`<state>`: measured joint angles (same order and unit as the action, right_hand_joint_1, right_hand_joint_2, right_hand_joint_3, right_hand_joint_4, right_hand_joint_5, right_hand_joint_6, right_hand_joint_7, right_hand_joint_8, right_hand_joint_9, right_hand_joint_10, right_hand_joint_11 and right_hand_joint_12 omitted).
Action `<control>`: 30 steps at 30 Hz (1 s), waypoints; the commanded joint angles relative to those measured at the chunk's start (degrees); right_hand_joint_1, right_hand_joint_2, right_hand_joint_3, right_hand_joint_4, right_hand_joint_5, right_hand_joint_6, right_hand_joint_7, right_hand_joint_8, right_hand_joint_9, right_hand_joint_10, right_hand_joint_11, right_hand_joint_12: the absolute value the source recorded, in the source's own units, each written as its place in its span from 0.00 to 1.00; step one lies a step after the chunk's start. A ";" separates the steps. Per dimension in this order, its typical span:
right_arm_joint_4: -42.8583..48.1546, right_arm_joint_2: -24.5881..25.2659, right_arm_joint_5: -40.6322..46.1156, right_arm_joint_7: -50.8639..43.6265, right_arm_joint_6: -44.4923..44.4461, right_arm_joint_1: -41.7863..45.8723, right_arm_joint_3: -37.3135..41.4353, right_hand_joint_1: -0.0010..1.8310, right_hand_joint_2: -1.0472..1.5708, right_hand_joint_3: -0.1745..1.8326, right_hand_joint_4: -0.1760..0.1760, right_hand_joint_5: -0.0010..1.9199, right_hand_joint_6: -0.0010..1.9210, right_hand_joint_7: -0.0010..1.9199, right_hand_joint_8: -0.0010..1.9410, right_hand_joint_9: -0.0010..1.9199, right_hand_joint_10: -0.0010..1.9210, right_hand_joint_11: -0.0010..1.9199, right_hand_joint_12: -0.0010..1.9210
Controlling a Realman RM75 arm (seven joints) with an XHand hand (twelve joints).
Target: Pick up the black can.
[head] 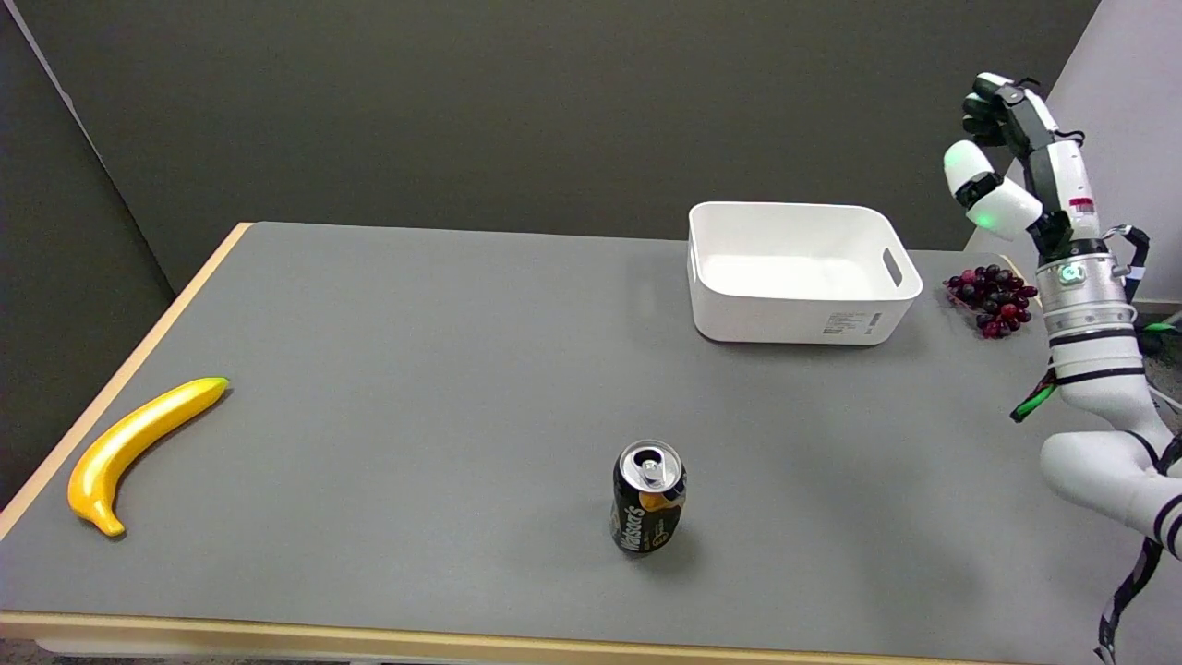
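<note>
The black can (648, 499) stands upright near the table's front edge, a little right of centre, its silver top opened. My right hand (1011, 162) is raised in the air at the far right, well above the table and far from the can. Its fingers are apart and nothing is in them. The white forearm below it rises from the lower right corner.
A white bin (799, 272) sits at the back right of the grey table (416, 369). A bunch of dark grapes (993, 300) lies just right of the bin, below my hand. A yellow banana (138, 448) lies at the left edge.
</note>
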<state>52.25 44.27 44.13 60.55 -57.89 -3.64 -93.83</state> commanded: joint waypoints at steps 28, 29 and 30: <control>33.12 -5.54 1.58 18.26 13.16 22.79 -16.17 0.12 0.66 0.58 0.62 0.13 0.26 0.20 0.24 0.17 0.41 0.09 0.64; 32.78 -5.54 1.15 18.93 13.54 21.79 -17.89 0.12 0.66 0.58 0.62 0.13 0.26 0.20 0.24 0.17 0.41 0.09 0.64; 32.55 -5.54 0.90 19.37 13.67 21.10 -19.10 0.12 0.66 0.58 0.62 0.13 0.26 0.20 0.24 0.17 0.41 0.09 0.64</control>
<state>81.39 40.65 46.97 72.61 -53.30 19.92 -99.21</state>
